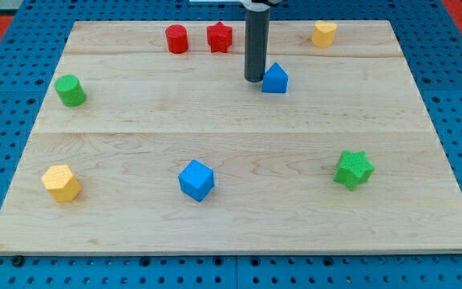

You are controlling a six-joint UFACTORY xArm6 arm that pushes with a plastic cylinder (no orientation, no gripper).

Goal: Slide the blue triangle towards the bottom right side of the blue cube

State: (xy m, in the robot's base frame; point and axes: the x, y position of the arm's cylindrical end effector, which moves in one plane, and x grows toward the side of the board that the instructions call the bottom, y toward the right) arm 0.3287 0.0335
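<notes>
The blue triangle [275, 79] lies in the upper middle of the wooden board [239, 233]. My tip [254, 80] stands right next to its left side, touching or nearly touching it. The blue cube [196, 180] sits in the lower middle of the board, well below and to the left of the triangle and my tip.
A red cylinder [176, 38] and a red star [220, 37] sit at the top, left of my rod. A yellow block [323, 33] is at the top right. A green cylinder [70, 90] is at the left, a yellow hexagon [61, 182] at the lower left, a green star [353, 168] at the lower right.
</notes>
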